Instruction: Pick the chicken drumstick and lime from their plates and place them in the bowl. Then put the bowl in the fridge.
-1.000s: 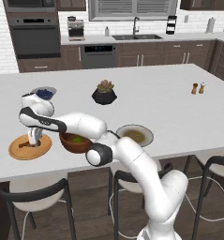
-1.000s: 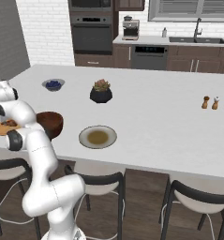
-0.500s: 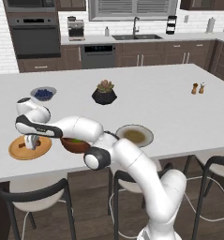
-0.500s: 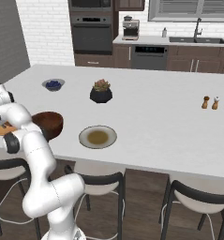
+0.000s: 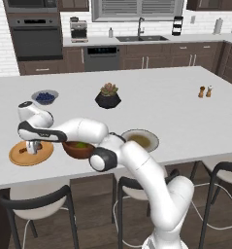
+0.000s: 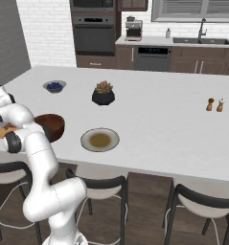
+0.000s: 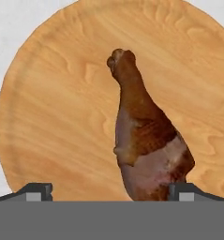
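Hand [image 5: 34, 147] has dropped onto the wooden plate [image 7: 52, 117] at lower left, fingers apart astride the chicken drumstick [image 7: 144, 140]; lime [image 5: 81, 144] already in the bowl [image 5: 79, 150], grasp imminent.

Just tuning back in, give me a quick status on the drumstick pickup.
Tool open, low over the wooden plate. Drumstick lying on the plate, thick end between the fingertips, not gripped. Lime already in the bowl. Nothing in the way.
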Controlling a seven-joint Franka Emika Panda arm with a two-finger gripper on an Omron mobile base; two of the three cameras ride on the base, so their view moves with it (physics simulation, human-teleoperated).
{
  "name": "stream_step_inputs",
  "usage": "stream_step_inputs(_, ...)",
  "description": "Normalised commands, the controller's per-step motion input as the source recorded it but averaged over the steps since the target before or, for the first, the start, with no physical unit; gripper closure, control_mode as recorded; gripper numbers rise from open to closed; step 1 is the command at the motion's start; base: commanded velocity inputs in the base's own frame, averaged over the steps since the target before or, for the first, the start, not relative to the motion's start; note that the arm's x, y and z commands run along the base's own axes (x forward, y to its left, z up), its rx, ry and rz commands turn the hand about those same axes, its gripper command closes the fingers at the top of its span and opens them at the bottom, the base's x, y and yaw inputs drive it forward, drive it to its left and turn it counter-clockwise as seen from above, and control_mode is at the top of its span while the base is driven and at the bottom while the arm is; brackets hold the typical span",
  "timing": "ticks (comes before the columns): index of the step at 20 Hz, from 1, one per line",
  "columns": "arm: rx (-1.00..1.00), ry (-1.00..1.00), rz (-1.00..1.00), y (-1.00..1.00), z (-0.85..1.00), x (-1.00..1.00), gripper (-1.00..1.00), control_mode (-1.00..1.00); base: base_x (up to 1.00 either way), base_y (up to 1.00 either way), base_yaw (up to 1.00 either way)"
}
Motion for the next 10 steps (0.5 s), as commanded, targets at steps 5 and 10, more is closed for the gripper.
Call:
stream_step_inputs(5,-0.02,-0.07,0.00,0.10,0.00,0.16,-1.00,-1.00,0.00,0.00,0.00)
stream_step_inputs(10,-0.02,-0.08,0.00,0.12,0.03,0.23,-1.00,-1.00,0.00,0.00,0.00)
